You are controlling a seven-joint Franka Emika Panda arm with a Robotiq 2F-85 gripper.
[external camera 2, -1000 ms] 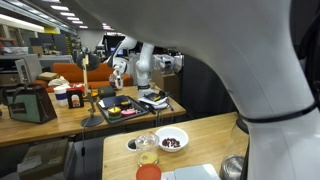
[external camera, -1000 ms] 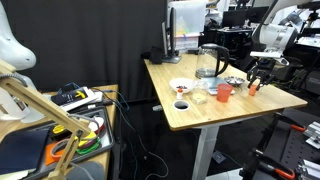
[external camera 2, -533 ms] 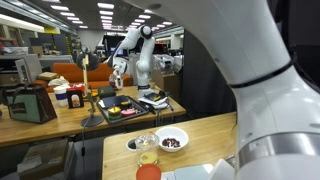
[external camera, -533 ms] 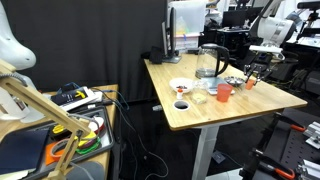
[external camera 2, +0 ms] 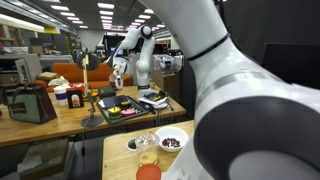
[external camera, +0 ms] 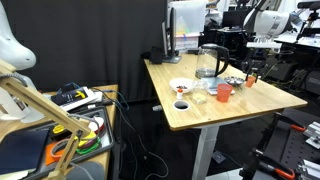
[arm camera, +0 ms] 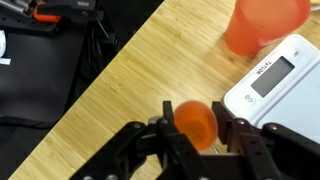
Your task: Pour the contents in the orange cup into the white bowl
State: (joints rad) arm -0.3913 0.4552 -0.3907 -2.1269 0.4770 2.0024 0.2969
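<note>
My gripper (arm camera: 196,128) is shut on the small orange cup (arm camera: 194,120) and holds it above the wooden table; its inside shows. In an exterior view the gripper (external camera: 252,72) hangs over the table's far right part, with the orange cup (external camera: 251,78) between its fingers. The wide white bowl (external camera: 181,85) sits on the table well to the left of it, with small reddish bits inside. The white bowl also shows in an exterior view (external camera 2: 171,140), where the robot's own body hides the gripper.
A larger red cup (arm camera: 265,25) (external camera: 224,92) and a white scale (arm camera: 275,85) lie close to the gripper. A glass pitcher (external camera: 209,62), a metal bowl (external camera: 234,80) and a clear glass (external camera: 199,96) stand between gripper and bowl, and a small white cup (external camera: 181,104) just in front of the white bowl. A cluttered side table (external camera: 70,110) stands apart.
The gripper has risen off the table with the orange cup in it and shifted a little toward the metal bowl and pitcher. The other things have not moved.
</note>
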